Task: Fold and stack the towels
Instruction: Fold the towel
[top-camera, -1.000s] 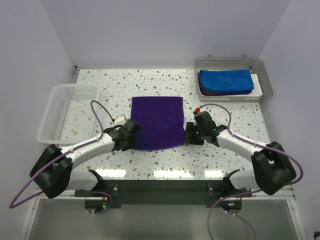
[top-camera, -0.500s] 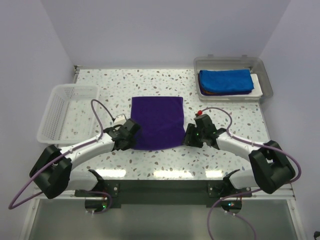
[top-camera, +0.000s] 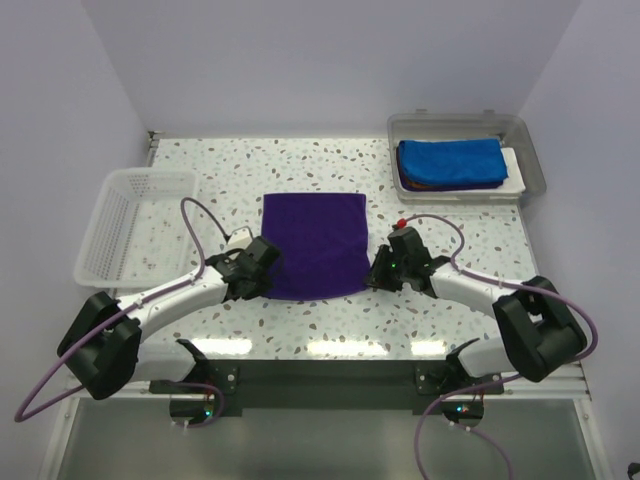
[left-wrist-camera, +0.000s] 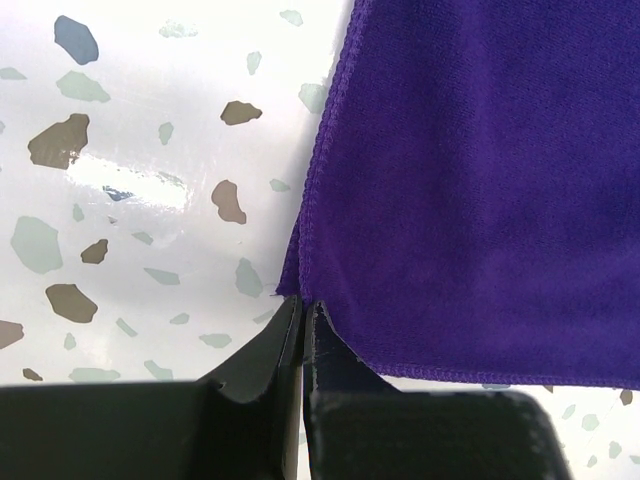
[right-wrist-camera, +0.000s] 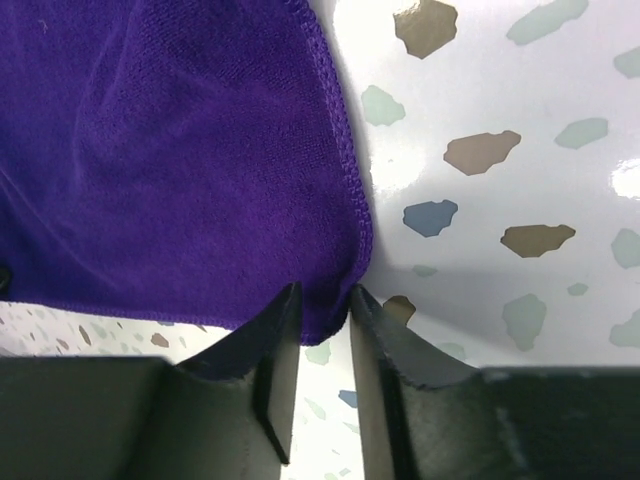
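A deep purple towel (top-camera: 313, 245) lies flat and square on the speckled table (top-camera: 200, 170) between the arms. My left gripper (top-camera: 268, 284) is shut on its near-left corner, and the left wrist view shows the corner pinched at the tips of the left gripper (left-wrist-camera: 303, 305). My right gripper (top-camera: 369, 279) is at the near-right corner. The right wrist view shows the jaws of the right gripper (right-wrist-camera: 324, 295) drawn in on that bunched corner, with both fingers touching the purple towel (right-wrist-camera: 180, 150). A folded royal blue towel (top-camera: 450, 160) rests on top of other cloth in the tray.
A grey tray (top-camera: 536, 172) holding the folded stack stands at the back right. A white slatted basket (top-camera: 128, 222) sits at the left edge. Purple cables loop beside both arms.
My left jaws have shut on the towel's near-left corner. My right gripper has stayed at the near-right corner, and its jaws have narrowed round it.
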